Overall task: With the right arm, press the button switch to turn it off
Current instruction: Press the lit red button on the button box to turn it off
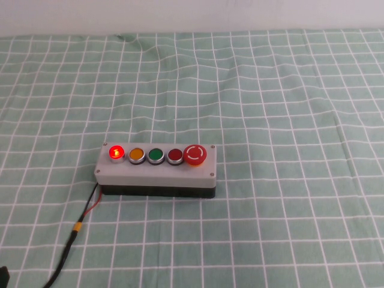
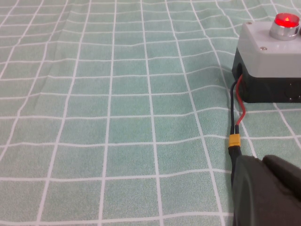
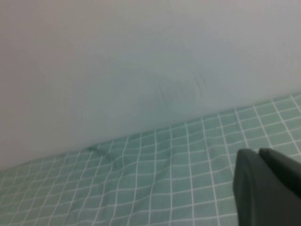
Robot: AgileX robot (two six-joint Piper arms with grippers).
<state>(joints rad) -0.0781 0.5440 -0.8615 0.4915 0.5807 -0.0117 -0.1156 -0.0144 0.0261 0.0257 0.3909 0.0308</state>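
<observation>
A grey button box (image 1: 156, 171) on a black base lies in the middle of the green checked cloth. Its row holds a lit red button (image 1: 116, 152) at the left end, then yellow (image 1: 136, 155), green (image 1: 156, 155) and dark red (image 1: 175, 155) buttons, and a red mushroom stop button (image 1: 195, 154). In the left wrist view my left gripper (image 2: 261, 162) is shut and empty, low over the cloth near the box's (image 2: 268, 52) cable end, with the lit button (image 2: 287, 21) glowing. My right gripper (image 3: 257, 151) is shut, held high facing the back wall, with the box out of its view.
A black and red cable (image 1: 78, 231) with a yellow connector (image 2: 233, 140) runs from the box's left end toward the near left corner. The white wall (image 3: 141, 70) rises behind the cloth's far edge. Checked cloth (image 1: 288, 108) surrounds the box on all sides.
</observation>
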